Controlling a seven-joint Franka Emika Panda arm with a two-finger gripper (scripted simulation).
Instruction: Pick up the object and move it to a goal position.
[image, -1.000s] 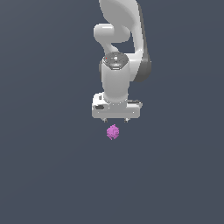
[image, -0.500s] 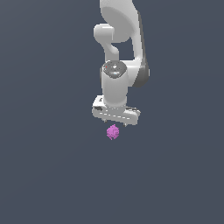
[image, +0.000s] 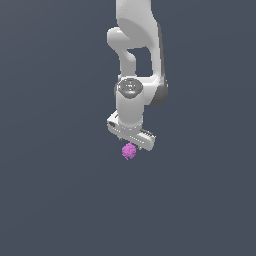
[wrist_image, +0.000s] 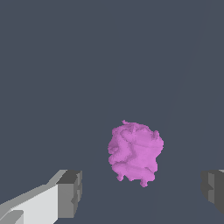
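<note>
The object is a small magenta-pink bumpy blob (image: 129, 150) lying on the dark grey floor. In the wrist view the blob (wrist_image: 134, 152) sits between and a little beyond my two fingertips (wrist_image: 70, 193), nearer the middle of the gap. My white gripper (image: 131, 142) hangs just above the blob in the exterior view, turned at an angle, with its fingers spread wide. It is open and holds nothing. The fingertips themselves are mostly hidden behind the hand in the exterior view.
The dark grey floor (image: 55, 200) spreads flat all around with no other objects in sight. My white arm (image: 137, 60) rises straight up behind the gripper.
The gripper has come down closer to the blob and has turned about its vertical axis. The blob has not moved.
</note>
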